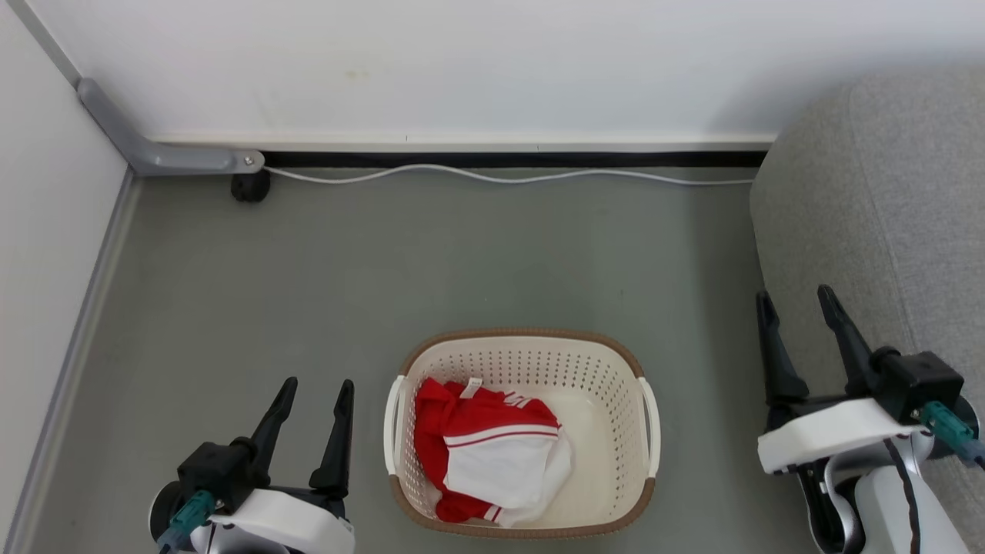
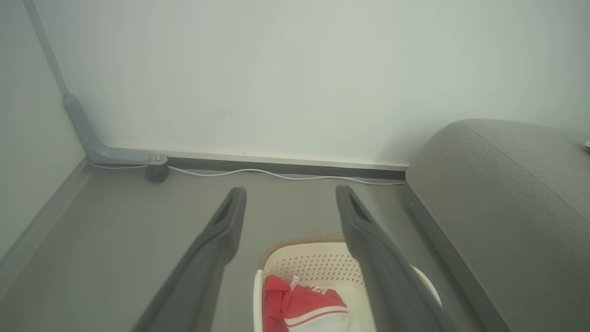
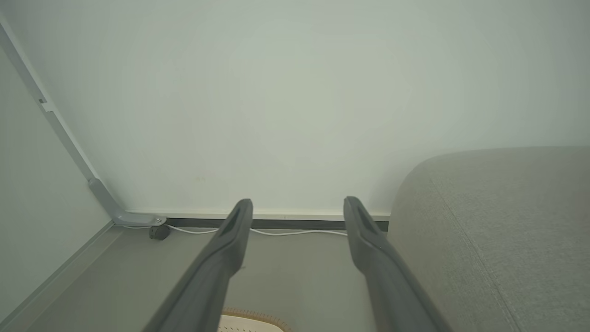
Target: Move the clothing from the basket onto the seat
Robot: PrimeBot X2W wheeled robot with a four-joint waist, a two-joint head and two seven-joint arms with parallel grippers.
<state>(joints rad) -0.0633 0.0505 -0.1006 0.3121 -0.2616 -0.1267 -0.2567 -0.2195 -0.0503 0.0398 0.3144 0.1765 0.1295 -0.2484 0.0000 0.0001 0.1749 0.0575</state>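
Clothing (image 1: 481, 450): red-and-white heap in the basket (image 1: 523, 336), bunched against its left wall; the right half of the basket bottom is bare.
Basket: sits on the grey floor (image 1: 385, 261) between the two grippers, nearer the left one; brown rim free all round.
Sofa (image 1: 885, 192): to the robot's right, rounded edge facing the basket, with a strip of bare floor between them.
Left gripper (image 1: 318, 385): fingers spread, nothing between them; just beside the basket's left handle (image 1: 392, 423), not touching it.
Right gripper (image 1: 793, 296): fingers spread, empty; tips over the sofa's rounded edge, well apart from the basket.
Edges: wall (image 1: 492, 69) ahead, white cable (image 1: 500, 178) along its foot, grey bracket (image 1: 154, 154) in the left corner, side wall (image 1: 38, 254) at left.
Open room: floor bare from the basket's far rim to the cable.
Left wrist view: basket's far wall and red cloth between the fingers; sofa's top face at right.
Right wrist view: stitched seam (image 3: 465, 240) running down the sofa; sliver of basket rim at the bottom edge.
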